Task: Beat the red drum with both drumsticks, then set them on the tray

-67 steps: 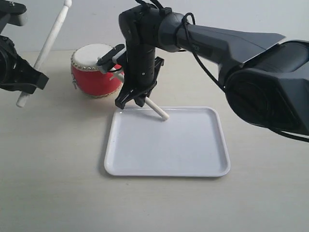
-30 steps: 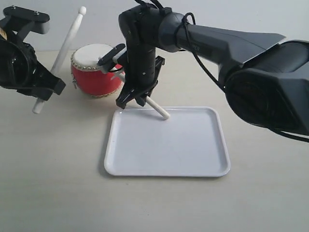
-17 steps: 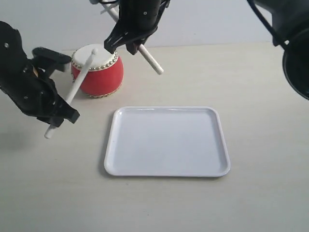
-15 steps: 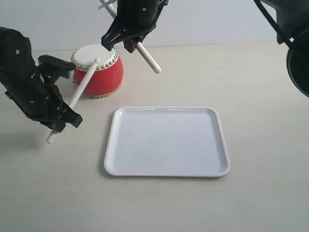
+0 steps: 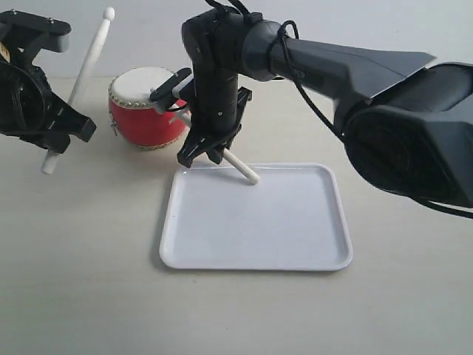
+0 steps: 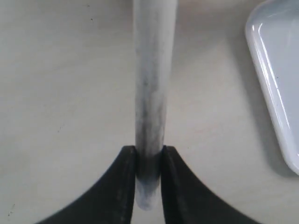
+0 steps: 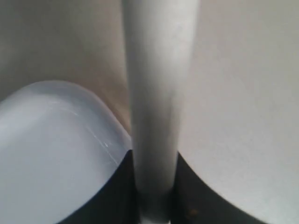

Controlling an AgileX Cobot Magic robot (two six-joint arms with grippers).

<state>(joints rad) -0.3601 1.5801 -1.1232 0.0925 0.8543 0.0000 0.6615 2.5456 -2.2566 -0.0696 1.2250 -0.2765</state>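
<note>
The red drum [image 5: 144, 111] with its cream skin stands at the back left of the table. My left gripper [image 5: 60, 140] [image 6: 149, 151], left of the drum, is shut on a drumstick [image 5: 89, 55] [image 6: 152, 70] near its butt end. That stick slants steeply upward, its rounded tip high above the drum. My right gripper [image 5: 201, 157] [image 7: 154, 158] is shut on the other drumstick [image 5: 242, 170] [image 7: 159, 70], low between the drum and the white tray [image 5: 259, 222]. This stick slopes down to the middle of the tray's far edge; I cannot tell whether it touches.
The right arm's large dark links [image 5: 399, 126] stretch across the right side above the tray. The tray's rim shows in both wrist views [image 6: 275, 70] [image 7: 46, 140]. Pale tabletop [image 5: 89, 281] lies around the tray.
Half a second ago the left stick's tip lay on the drum skin; it has swung up. The right gripper, then high above the drum, has dropped to the tray's far left corner.
</note>
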